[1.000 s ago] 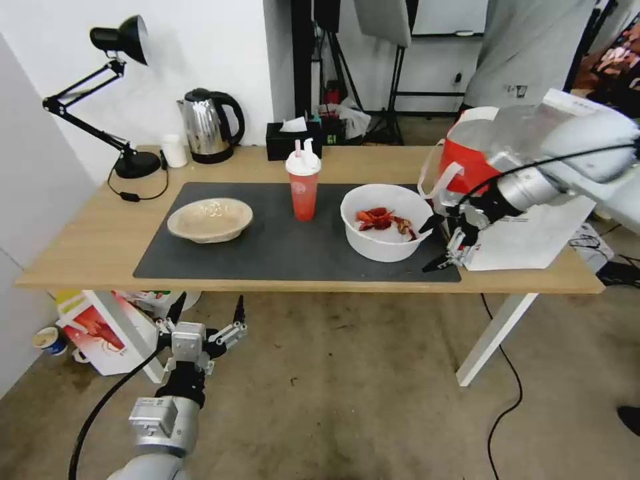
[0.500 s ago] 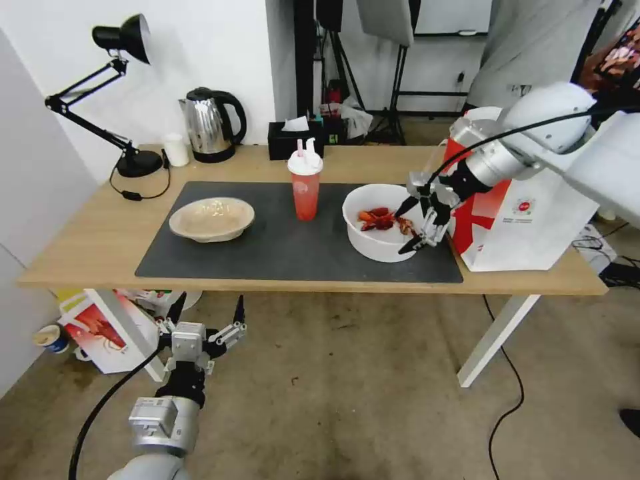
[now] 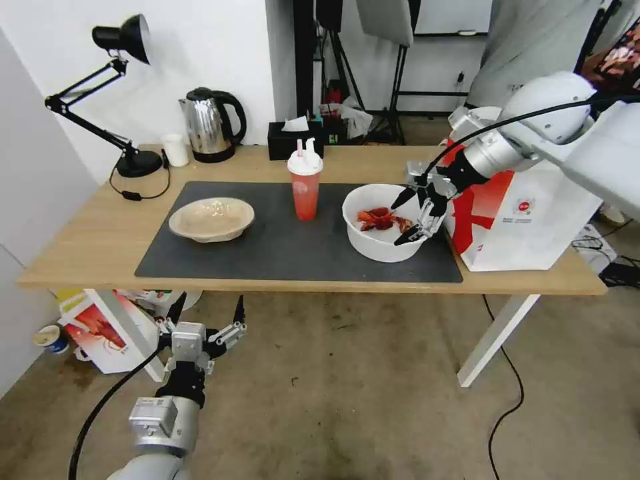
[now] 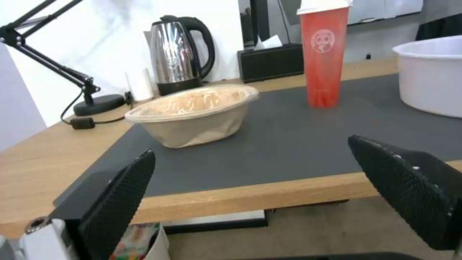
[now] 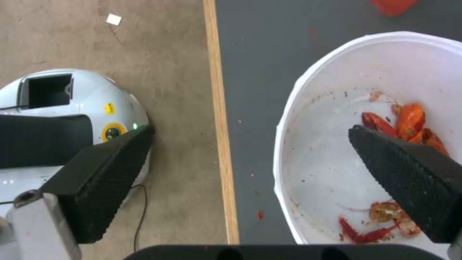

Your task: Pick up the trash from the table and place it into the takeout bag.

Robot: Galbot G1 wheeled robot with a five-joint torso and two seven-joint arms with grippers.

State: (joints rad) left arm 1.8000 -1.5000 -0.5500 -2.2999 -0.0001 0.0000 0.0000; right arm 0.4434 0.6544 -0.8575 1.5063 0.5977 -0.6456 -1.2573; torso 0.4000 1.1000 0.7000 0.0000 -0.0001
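three trash items sit on light-wood table (image 3: 87,247), none bagged. red-and-white takeout bag (image 3: 527,220) stands at right end. deep white bowl of crayfish shells (image 3: 380,223) just beside it; right gripper (image 3: 413,217) spread wide above near rim. best straddle rim squarely, pinch wall firmly, lift level. left gripper (image 3: 203,320) spread, parked below table edge.

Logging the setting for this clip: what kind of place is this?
Probably a staged test or studio room, not a home: light stands behind the table, bare concrete floor, loose cables, and meal leftovers like the white bowl set out on a mat.
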